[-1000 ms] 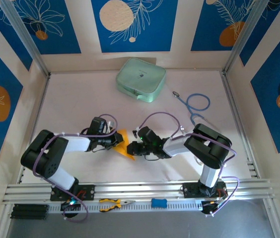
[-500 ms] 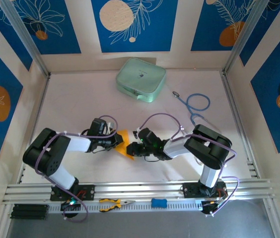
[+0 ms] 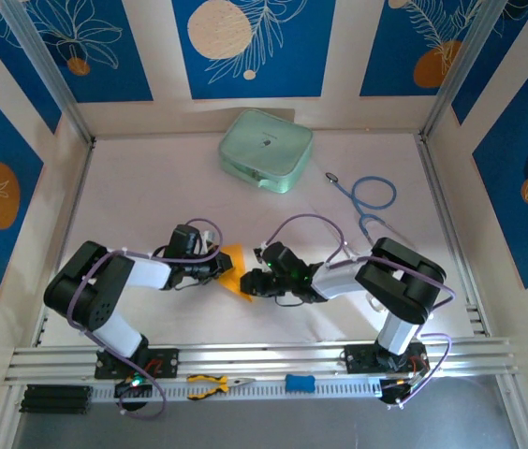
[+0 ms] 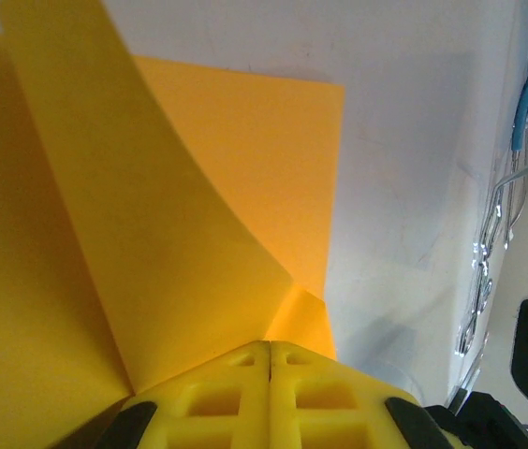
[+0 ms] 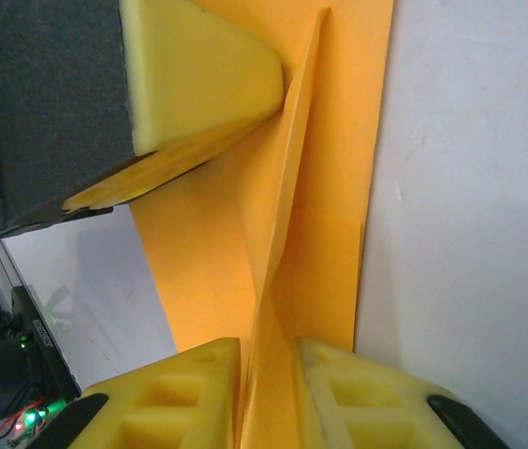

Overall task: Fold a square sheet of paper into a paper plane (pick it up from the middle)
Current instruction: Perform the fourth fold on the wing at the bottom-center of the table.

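At the near edge of the desk [image 3: 152, 187], on the rail, lie the pliers [image 3: 212, 383]. A little further in, near the middle of the desk's near half, the two grippers meet tip to tip, and the paper [image 3: 231, 269] is between them, partly folded and partly lifted from the surface.

The left gripper [image 4: 270, 351] has its jaws pressed together on one corner of the paper, which curls upward from there. The jaws of the right gripper [image 5: 269, 360] stand a little apart around a raised fold. I cannot tell whether they touch it.

I judge the paper to be very light, thin and limp. It bends under its own weight, it takes a crease easily and it can tear or slip from the pads. A good place to hold is on the raised fold, near its middle, where the doubled layers are stiffer.

Toward the far right lies the stethoscope [image 3: 374, 196], and at the far edge the case [image 3: 266, 150].
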`<move>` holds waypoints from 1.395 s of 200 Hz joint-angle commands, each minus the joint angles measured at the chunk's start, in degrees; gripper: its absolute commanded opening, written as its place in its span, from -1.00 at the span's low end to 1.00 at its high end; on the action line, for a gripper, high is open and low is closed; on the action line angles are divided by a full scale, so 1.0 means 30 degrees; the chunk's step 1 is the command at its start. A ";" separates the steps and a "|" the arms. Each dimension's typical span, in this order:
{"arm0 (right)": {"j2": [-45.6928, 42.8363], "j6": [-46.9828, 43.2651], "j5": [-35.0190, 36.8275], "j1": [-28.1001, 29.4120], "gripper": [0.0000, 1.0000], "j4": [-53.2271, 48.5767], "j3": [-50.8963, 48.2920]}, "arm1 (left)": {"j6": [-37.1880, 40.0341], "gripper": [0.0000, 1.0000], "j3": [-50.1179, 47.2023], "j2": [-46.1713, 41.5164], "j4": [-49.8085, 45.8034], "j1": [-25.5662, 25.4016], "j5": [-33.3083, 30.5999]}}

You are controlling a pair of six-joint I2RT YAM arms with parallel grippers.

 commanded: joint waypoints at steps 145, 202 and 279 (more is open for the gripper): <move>0.1265 0.0330 -0.1275 -0.0872 -0.48 -0.1081 0.1920 | -0.0266 -0.93 -0.0446 0.0202 0.0260 -0.0128 0.0127; 0.1410 0.0782 -0.1655 -0.0911 -0.66 0.0491 0.1332 | -0.0336 -0.93 -0.0483 0.0223 0.0318 -0.0134 0.0084; 0.1883 0.1529 -0.1560 -0.0582 -0.81 0.1572 0.0362 | -0.0574 -0.80 -0.0379 -0.1294 -0.0344 -0.0132 0.0058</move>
